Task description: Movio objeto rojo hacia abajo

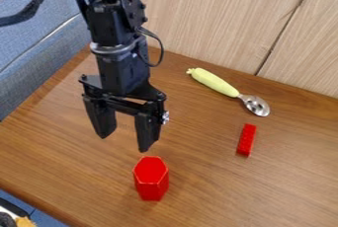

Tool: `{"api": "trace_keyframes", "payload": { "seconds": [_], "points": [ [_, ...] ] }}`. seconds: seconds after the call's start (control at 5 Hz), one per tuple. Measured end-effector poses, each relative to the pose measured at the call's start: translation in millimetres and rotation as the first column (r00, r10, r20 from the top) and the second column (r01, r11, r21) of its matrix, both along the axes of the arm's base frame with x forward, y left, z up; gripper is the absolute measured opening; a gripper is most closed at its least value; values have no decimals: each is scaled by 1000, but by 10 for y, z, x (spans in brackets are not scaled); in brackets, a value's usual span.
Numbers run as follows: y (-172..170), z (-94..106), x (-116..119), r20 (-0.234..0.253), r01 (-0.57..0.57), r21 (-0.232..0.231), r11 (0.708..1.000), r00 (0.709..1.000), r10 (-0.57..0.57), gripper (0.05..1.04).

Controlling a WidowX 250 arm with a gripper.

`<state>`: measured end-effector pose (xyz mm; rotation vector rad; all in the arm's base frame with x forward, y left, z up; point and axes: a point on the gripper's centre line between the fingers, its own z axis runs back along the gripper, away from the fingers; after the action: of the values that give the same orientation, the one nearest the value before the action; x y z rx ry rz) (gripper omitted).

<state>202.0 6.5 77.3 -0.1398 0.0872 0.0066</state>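
The tabletop (204,186) looks wooden, the spoon head (256,105) shiny metal, the prism (151,179) plastic.

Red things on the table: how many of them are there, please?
2. A hexagonal block stands near the gripper, at the lower middle of the view; a small brick lies to the right, below the spoon. The arm could hide another.

Single fixed camera, set above table (79,152), looking down at slant. Faces wood-panel wall (218,18) along table's far edge; blue fabric surface (46,63) off table's left side. Fairly close: tabletop takes up most of view, left edge running diagonally, table cut off at right and bottom.
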Motion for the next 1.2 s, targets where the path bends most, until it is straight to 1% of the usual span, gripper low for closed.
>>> {"api": "trace_keyframes", "payload": {
  "seconds": [0.2,0.4,0.6,0.8,1.0,1.2],
  "points": [
    [-23,-45,-7,-21,-8,-10,1000,1000,8,1001],
    [-231,-93,182,-4,50,-25,998,999,-50,1001],
    [-428,-194,447,28,78,-51,996,997,-76,1001],
    [-683,-274,686,75,111,-25,993,991,-109,1001],
    [-872,-369,848,118,121,8,993,986,-121,1001],
    [-1016,-488,965,134,61,52,997,989,-68,1001]
  ]
}}
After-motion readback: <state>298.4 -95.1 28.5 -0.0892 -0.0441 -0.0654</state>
